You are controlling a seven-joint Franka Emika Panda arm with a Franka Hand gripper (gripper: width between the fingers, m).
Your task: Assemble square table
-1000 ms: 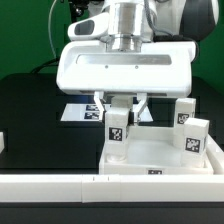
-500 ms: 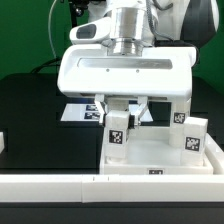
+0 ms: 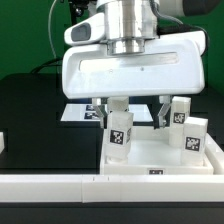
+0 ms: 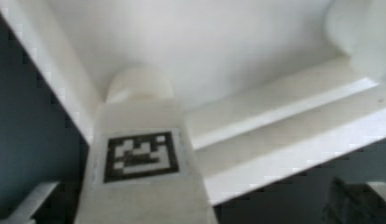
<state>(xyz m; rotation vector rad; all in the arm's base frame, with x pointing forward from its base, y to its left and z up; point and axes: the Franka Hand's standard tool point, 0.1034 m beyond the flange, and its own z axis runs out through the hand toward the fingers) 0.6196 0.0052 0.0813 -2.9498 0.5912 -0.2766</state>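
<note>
The square table's white slab point(image 3: 160, 156) lies flat with its raised rim up. A short white leg point(image 3: 119, 135) with a black-and-white tag stands upright at the slab's corner toward the exterior view's left. My gripper point(image 3: 136, 114) hangs just above it, open, with one finger point(image 3: 160, 112) well clear of the leg and the other close beside it. In the wrist view the same leg point(image 4: 147, 150) rises between my dark fingertips point(image 4: 37, 204), off centre between them, over the slab point(image 4: 225, 50). Two more tagged legs point(image 3: 193, 138) point(image 3: 181, 112) stand on the slab's right side.
The marker board point(image 3: 78, 113) lies on the black table behind the slab, toward the exterior view's left. A long low white border bar point(image 3: 60, 187) runs along the front edge. A small white piece point(image 3: 3, 143) shows at the far left edge.
My jaws have spread wide and let go of the upright leg, which stays standing at the slab's corner. The hand has moved slightly at the same height.
</note>
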